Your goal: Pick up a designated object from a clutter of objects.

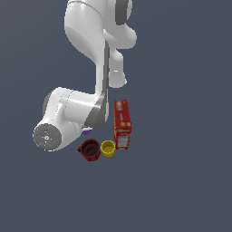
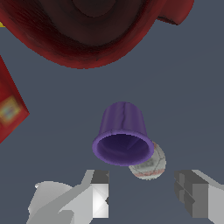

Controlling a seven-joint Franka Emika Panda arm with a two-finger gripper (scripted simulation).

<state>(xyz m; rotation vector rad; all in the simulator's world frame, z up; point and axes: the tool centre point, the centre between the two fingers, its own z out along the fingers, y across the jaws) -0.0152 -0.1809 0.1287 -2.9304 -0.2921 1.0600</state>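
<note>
No lettering can be read anywhere in either view. The tall red box (image 1: pixel 123 124) carries a pale label panel near its lower end in the exterior view, its print too blurred to make out. The wrist view shows a yellowish patch on the same box and faint reddish marks on the white ball (image 2: pixel 150 165), neither legible.

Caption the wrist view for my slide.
Open gripper approaching small purple cup, white ball beside it, dark red mug beyond.
</note>
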